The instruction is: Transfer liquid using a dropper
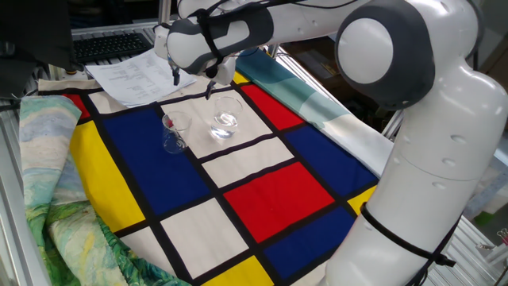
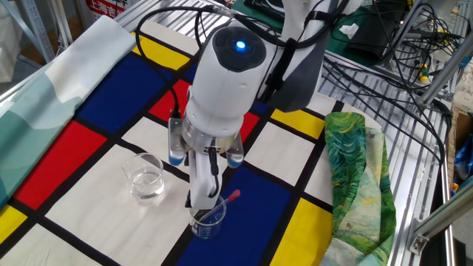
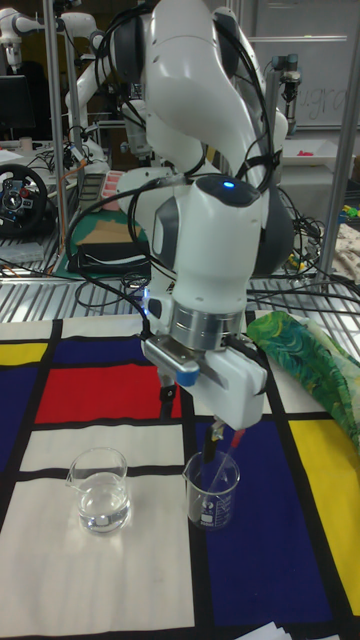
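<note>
A small clear beaker [image 3: 212,490] stands on a blue square of the checked cloth. The dropper [image 3: 236,440] leans inside it, its red bulb [image 2: 234,196] sticking out over the rim. My gripper [image 3: 191,414] hangs open just above the beaker [image 1: 175,135], one dark finger [image 2: 198,186] reaching down near the rim, holding nothing. In the one fixed view the gripper [image 1: 193,84] sits above and behind both glasses. Left of the beaker stands a rounder clear glass [image 3: 100,490] with a shallow pool of clear liquid [image 3: 101,514]; the same glass [image 2: 146,177] rests on a white square.
A crumpled green patterned cloth [image 2: 355,177] lies at one side of the table. Papers [image 1: 131,75] and a keyboard [image 1: 111,46] sit at the far edge, a teal cloth [image 1: 294,87] along another side. Cables [image 2: 384,59] run over the metal rack.
</note>
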